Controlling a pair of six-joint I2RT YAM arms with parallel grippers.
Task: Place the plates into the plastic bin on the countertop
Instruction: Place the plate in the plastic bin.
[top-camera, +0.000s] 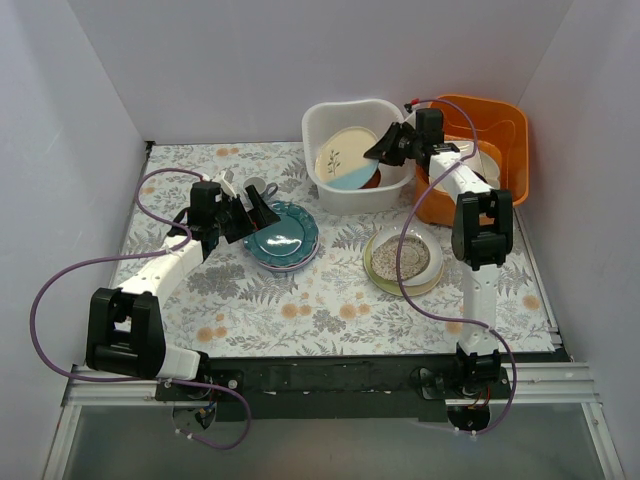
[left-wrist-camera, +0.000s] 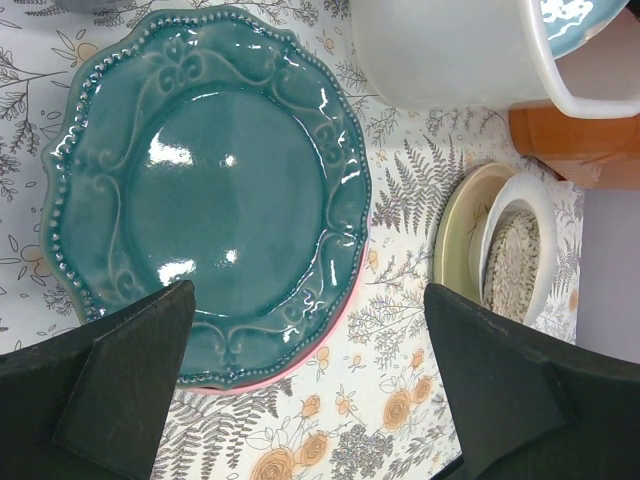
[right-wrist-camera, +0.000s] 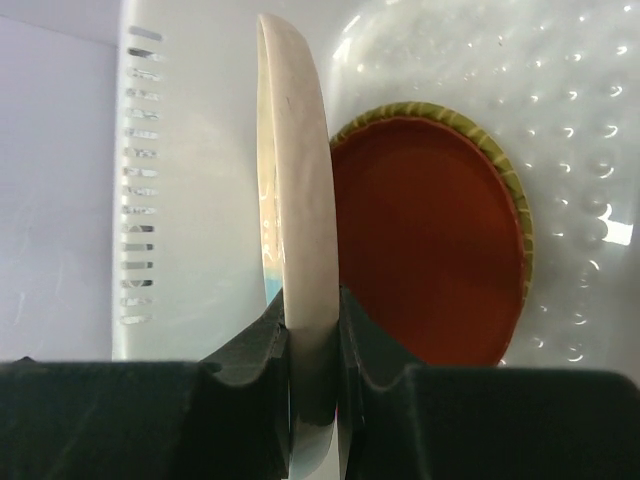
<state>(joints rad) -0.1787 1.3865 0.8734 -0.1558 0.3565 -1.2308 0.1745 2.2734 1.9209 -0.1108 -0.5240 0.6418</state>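
My right gripper (top-camera: 385, 148) (right-wrist-camera: 312, 320) is shut on the rim of a cream plate (top-camera: 345, 160) (right-wrist-camera: 300, 200) with a blue band and a leaf motif. It holds the plate tilted inside the white plastic bin (top-camera: 320, 125) (right-wrist-camera: 190, 150). A red plate (top-camera: 372, 181) (right-wrist-camera: 430, 240) on a yellow woven-look plate (right-wrist-camera: 512, 175) lies on the bin floor. My left gripper (top-camera: 255, 212) (left-wrist-camera: 310, 300) is open above the near-left edge of the scalloped teal plate (top-camera: 282, 235) (left-wrist-camera: 215, 190), which sits on a pink plate (left-wrist-camera: 300, 366). A speckled beige plate (top-camera: 403, 258) tops a stack on the countertop (top-camera: 300, 300).
The orange tub (top-camera: 500, 130) stands right of the bin and holds a white dish (top-camera: 487, 165). A small grey cup (top-camera: 255, 188) sits behind the teal plate. In the left wrist view the bin (left-wrist-camera: 440, 55) and the beige stack (left-wrist-camera: 515, 265) lie beyond the teal plate.
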